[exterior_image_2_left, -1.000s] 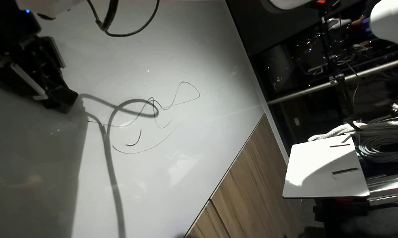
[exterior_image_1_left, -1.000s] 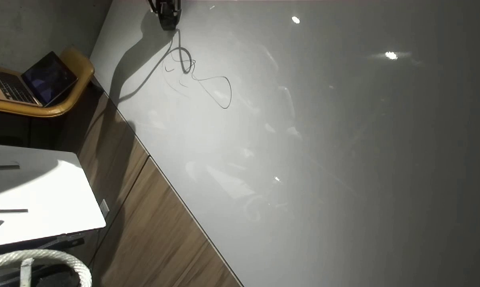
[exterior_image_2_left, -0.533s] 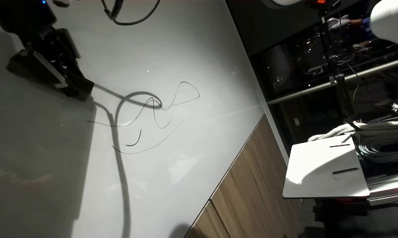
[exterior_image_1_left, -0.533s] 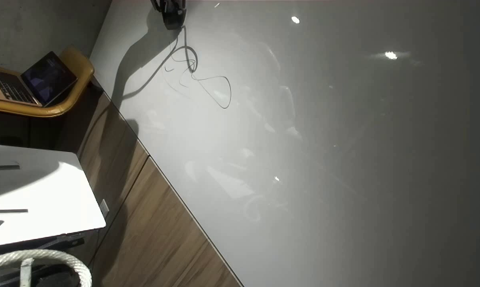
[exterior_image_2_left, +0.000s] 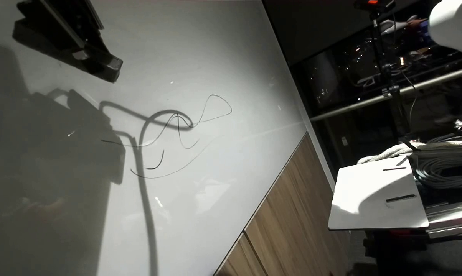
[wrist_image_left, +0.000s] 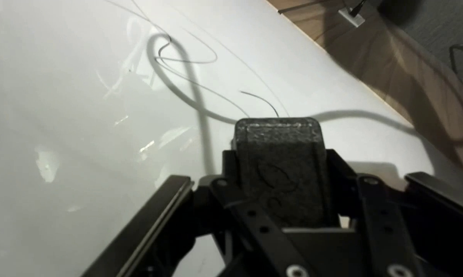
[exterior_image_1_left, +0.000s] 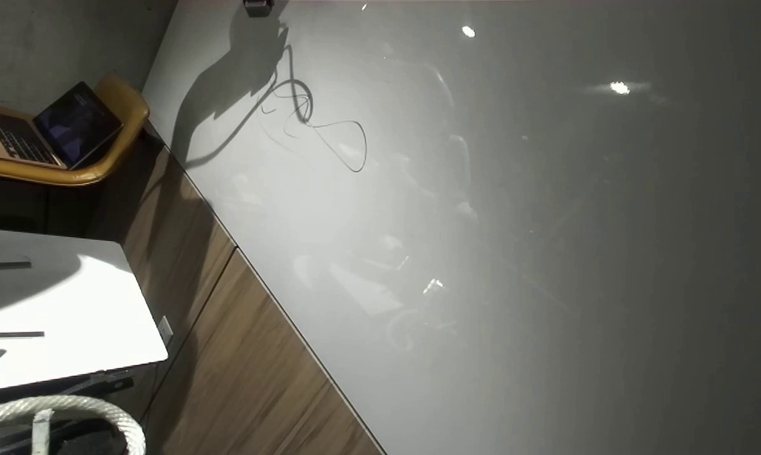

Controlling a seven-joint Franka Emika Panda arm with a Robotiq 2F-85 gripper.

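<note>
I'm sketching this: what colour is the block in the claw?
The block is dark grey, nearly black, with paler scuffs near one edge; clearest in the wrist view.

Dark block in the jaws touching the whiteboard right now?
No: in an exterior view, the dark block stands apart from its own shadow on the whiteboard, so it isn't in contact.

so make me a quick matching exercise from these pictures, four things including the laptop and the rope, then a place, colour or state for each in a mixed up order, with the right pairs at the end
Things
1. dark block
2. laptop
3. thin dark lines
4. rope

Place, colour or state
a. open on the yellowish chair
b. white and twisted
c. clasped in the pincer
d. on the glossy table

Right pairs
1-c, 2-a, 3-d, 4-b
</note>
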